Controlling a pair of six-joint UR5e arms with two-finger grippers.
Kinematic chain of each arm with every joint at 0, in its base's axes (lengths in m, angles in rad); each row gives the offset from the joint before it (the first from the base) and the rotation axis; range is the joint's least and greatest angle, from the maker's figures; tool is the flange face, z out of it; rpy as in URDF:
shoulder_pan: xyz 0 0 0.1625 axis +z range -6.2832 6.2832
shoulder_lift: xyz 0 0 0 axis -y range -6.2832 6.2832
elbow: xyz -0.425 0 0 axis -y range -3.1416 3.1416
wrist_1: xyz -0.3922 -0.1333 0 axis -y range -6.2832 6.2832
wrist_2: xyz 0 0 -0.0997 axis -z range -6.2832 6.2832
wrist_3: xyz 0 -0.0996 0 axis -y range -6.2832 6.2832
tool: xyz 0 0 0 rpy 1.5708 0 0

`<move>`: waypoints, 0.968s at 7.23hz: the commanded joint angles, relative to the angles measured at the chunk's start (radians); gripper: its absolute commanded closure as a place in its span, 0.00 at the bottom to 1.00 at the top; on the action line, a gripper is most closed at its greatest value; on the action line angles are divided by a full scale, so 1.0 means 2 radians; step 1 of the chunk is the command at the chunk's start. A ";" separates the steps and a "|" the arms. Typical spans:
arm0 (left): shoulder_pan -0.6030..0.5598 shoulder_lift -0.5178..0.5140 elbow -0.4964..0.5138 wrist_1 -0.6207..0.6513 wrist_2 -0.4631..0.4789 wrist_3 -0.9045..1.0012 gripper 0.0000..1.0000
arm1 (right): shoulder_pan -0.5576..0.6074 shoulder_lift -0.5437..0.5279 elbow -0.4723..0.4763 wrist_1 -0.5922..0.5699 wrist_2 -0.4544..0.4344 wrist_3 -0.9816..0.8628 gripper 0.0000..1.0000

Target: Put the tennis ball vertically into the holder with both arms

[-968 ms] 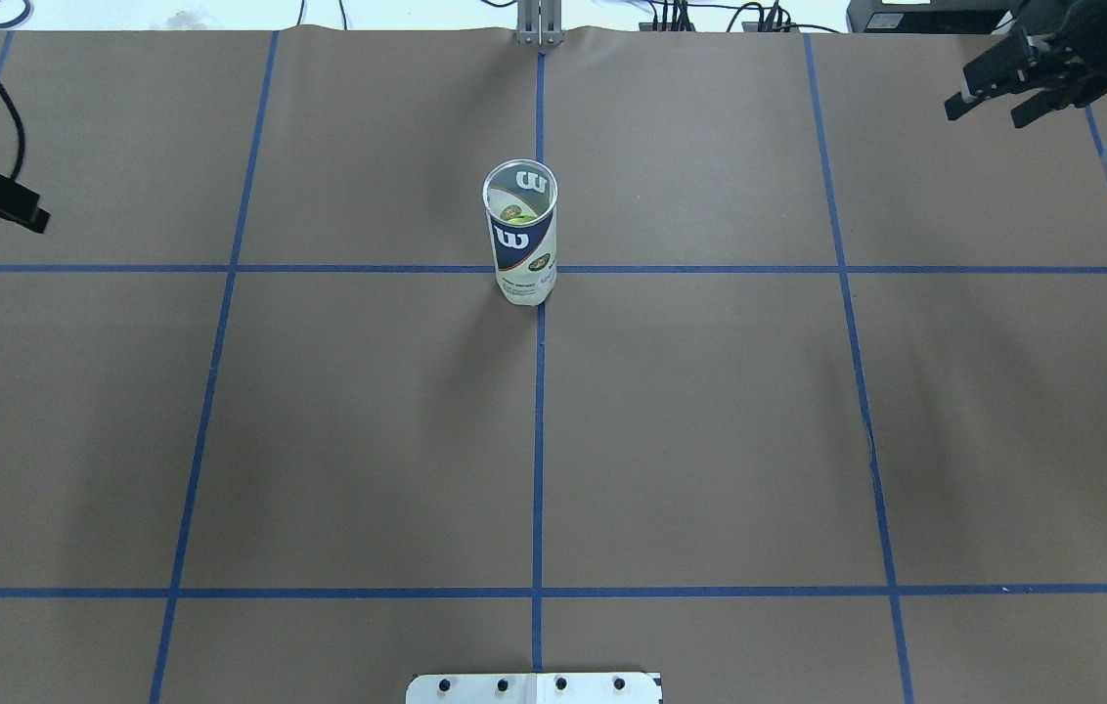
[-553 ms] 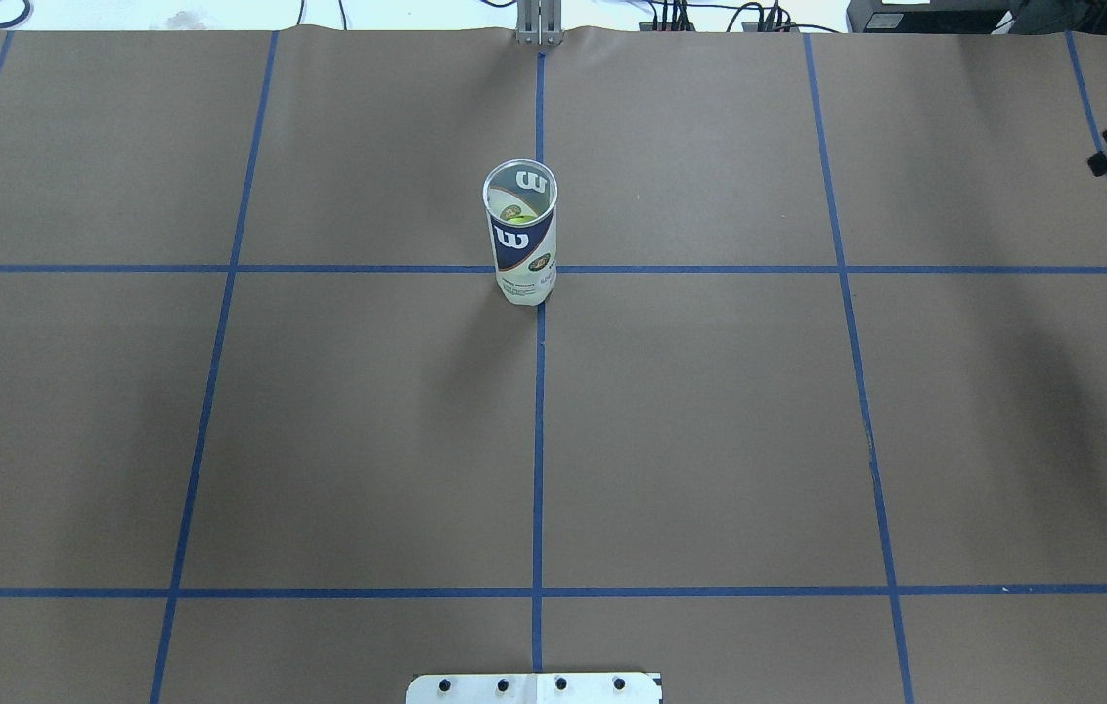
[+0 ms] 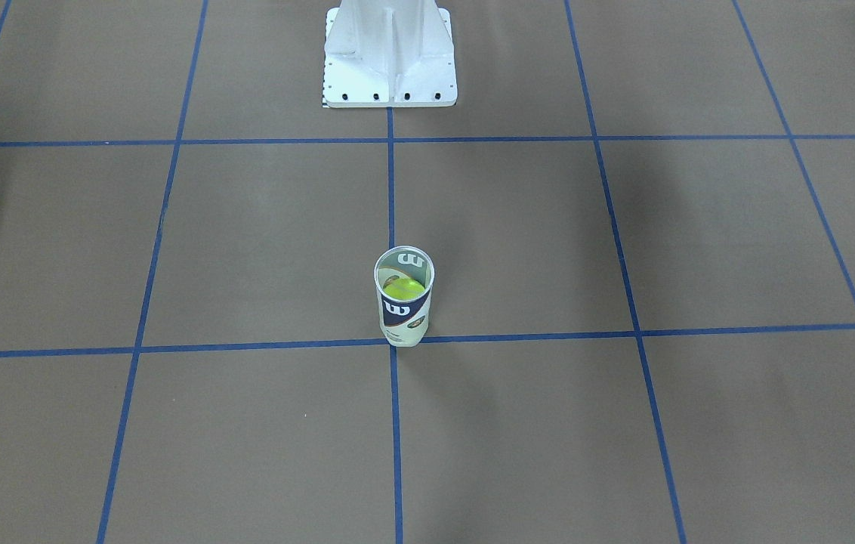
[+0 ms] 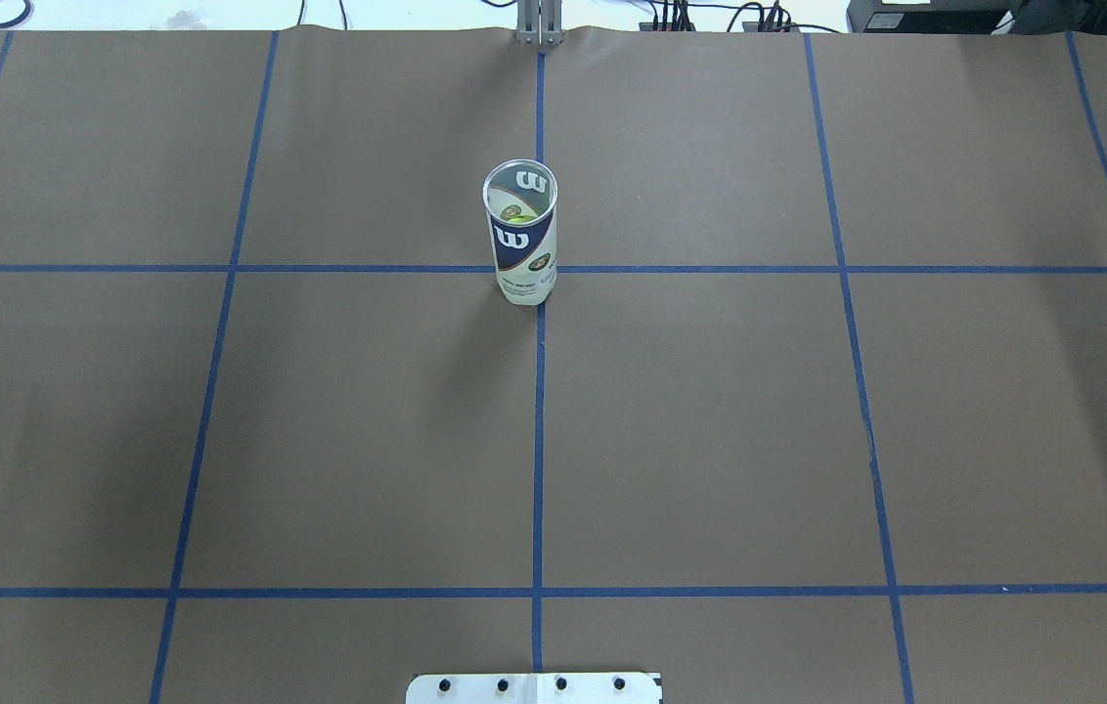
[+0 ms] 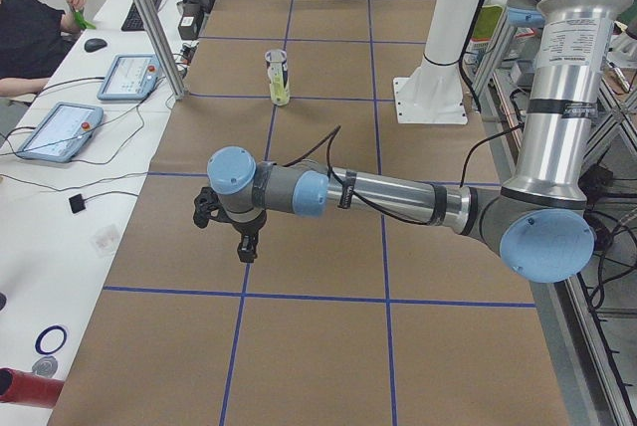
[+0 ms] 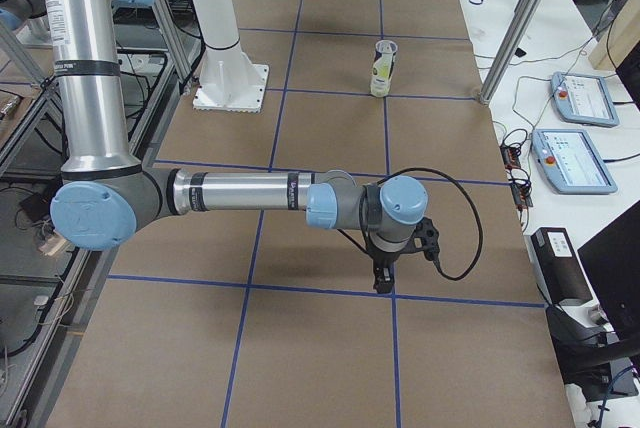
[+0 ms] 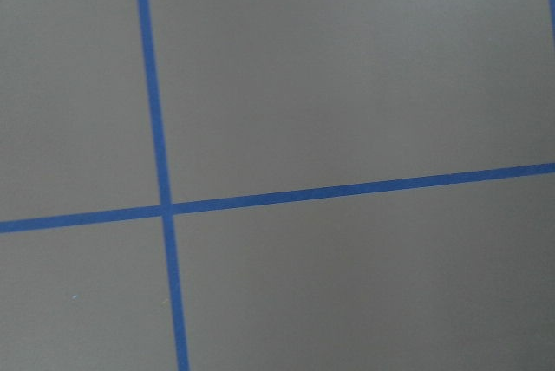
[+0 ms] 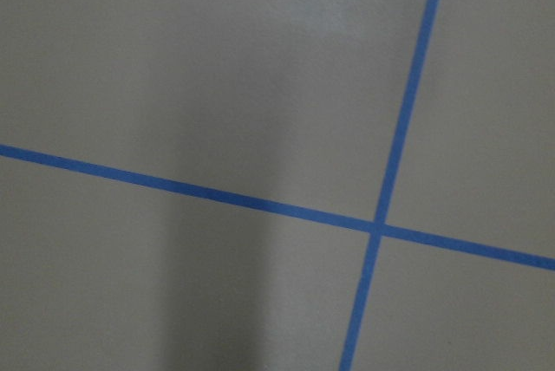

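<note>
Insertion is looking finished, judging from how things are lying: a yellow-green tennis ball (image 3: 403,288) is sitting inside the slim cylindrical tennis-ball can with the white and navy label (image 3: 404,306), below its metal-rimmed mouth. The can is standing upright on the brown-paper-covered desk (image 3: 624,242), just below centre of the front-facing frame, its foot resting where two blue tape lines (image 3: 171,347) are crossing. Nothing is touching it.

Both arms are showing in the side views only. The grey-and-silver left arm (image 5: 378,192) is stretching across the middle of the left-side frame, well apart from the can in the upper part. The grey-and-silver right arm (image 6: 250,191) is doing the same in the right-side frame. The left arm's jaws and the right arm's jaws are pointing down at the desk. Both are wide open, and no object is showing in either.

Next move, as I am judging it, is calling for little: keeping both arms clear of the can so it is not getting knocked over, and checking that the ball is resting fully inside.
</note>
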 commanded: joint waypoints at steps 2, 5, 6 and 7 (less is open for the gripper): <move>-0.028 0.005 -0.026 0.091 0.019 0.015 0.00 | 0.028 -0.016 0.024 -0.036 0.007 0.025 0.00; -0.023 0.009 -0.020 0.087 0.092 0.012 0.00 | 0.036 -0.048 0.079 -0.078 0.033 0.019 0.00; -0.023 0.009 -0.020 0.086 0.089 0.013 0.00 | 0.037 -0.053 0.079 -0.078 0.035 0.019 0.00; -0.023 0.008 -0.021 0.085 0.088 0.015 0.00 | 0.037 -0.059 0.079 -0.076 0.034 0.019 0.00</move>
